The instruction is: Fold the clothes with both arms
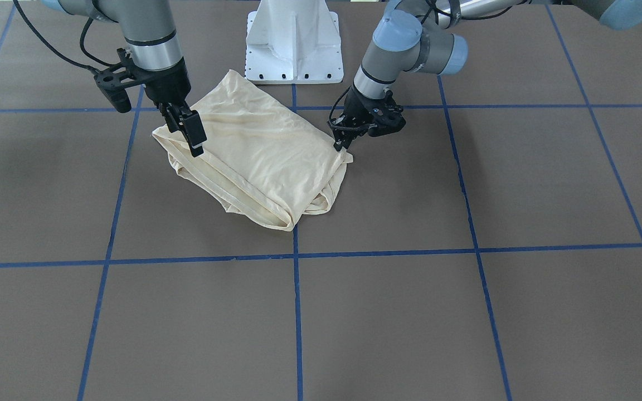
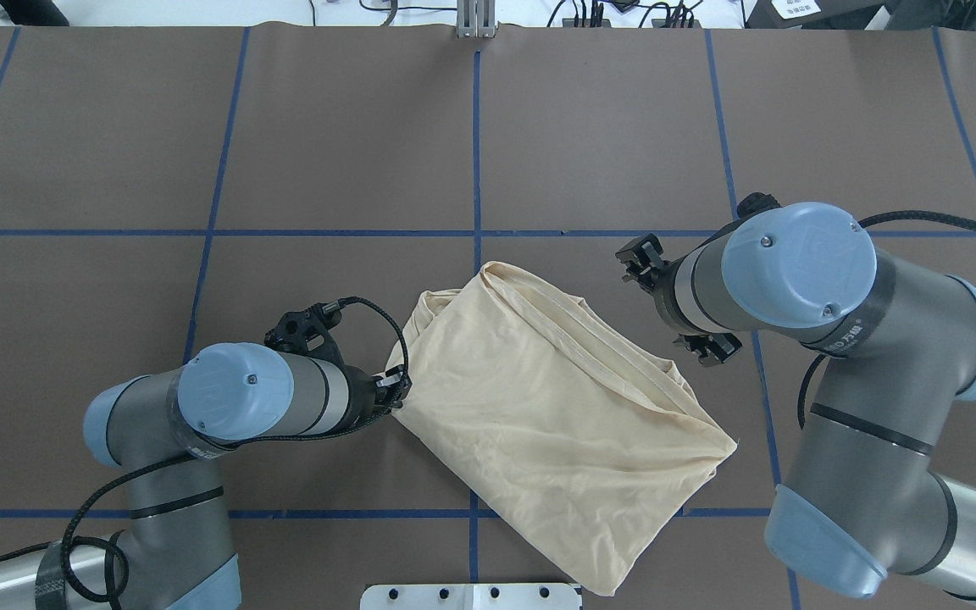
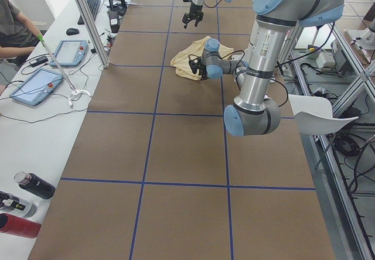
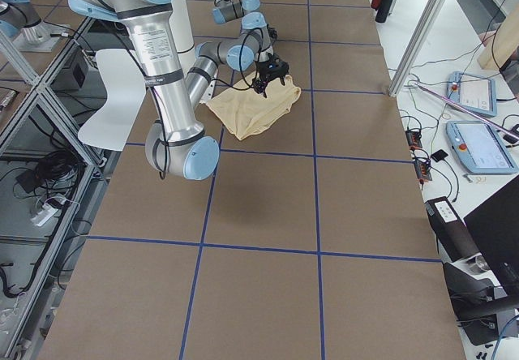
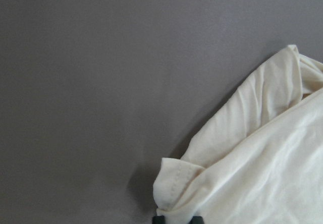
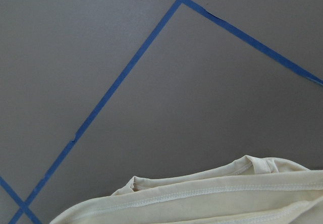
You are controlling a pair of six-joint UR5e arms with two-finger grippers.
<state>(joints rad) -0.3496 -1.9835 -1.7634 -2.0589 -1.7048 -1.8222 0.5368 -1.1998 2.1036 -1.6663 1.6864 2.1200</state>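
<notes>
The pale cream-yellow shirt (image 1: 259, 156) lies folded into a slanted rectangle on the brown table, close to the robot's base. It also shows in the overhead view (image 2: 539, 407). Its print and neck label are hidden. My left gripper (image 1: 339, 146) is low at the shirt's corner. In the left wrist view the fingertips (image 5: 176, 219) are closing on a fold of the shirt's hem (image 5: 176, 183). My right gripper (image 1: 190, 136) hovers over the opposite edge with its fingers apart, holding nothing. The right wrist view shows the hem (image 6: 212, 199) and mostly bare, taped table below it.
The white pedestal base (image 1: 293, 44) stands just behind the shirt. Blue tape lines (image 1: 297, 312) grid the table. A side bench with tablets (image 3: 35, 84) and bottles (image 3: 35, 185) lies beyond the table's far edge, where a person (image 3: 14, 26) sits.
</notes>
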